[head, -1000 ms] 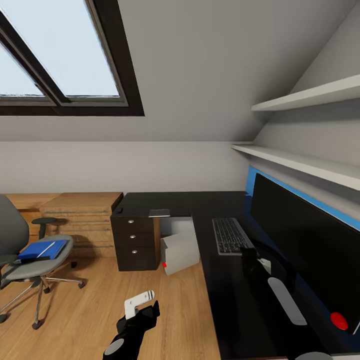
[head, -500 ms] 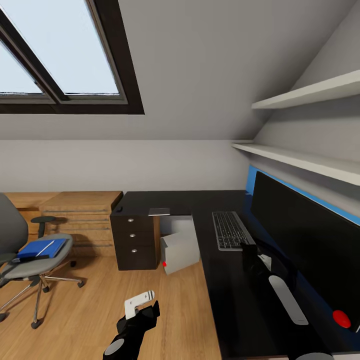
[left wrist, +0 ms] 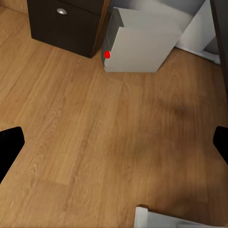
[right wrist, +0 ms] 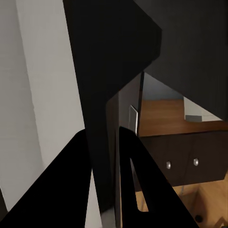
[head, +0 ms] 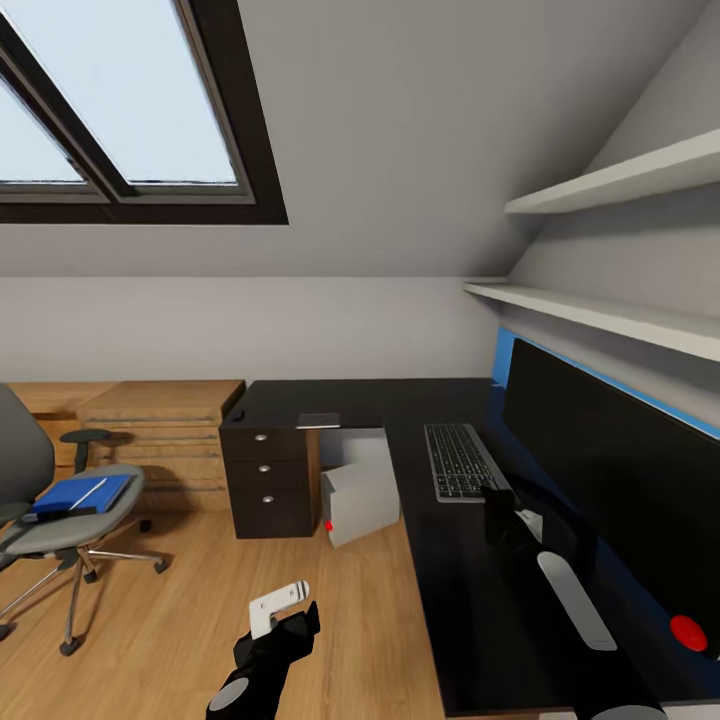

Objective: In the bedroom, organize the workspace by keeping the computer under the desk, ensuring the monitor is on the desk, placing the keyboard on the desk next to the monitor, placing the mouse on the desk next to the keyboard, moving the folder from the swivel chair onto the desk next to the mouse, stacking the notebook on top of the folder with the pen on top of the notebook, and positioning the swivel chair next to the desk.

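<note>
Camera has drifted slightly; keyboard has shifted slightly away. Left claw (head: 283, 610) wide; right claw (head: 497, 515), at keyboard's (head: 460, 460) 5 o'clock, aperture indeterminate. Folder (head: 78, 495) awaits transfer.

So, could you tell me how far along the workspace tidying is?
Done: the computer is under the desk, with monitor and keyboard on top. In hand: the right gripper straddles a dark panel edge, apparently the keyboard's. Left: the folder and pen sit on the swivel chair, away from the desk; the notebook lies unstacked.
</note>
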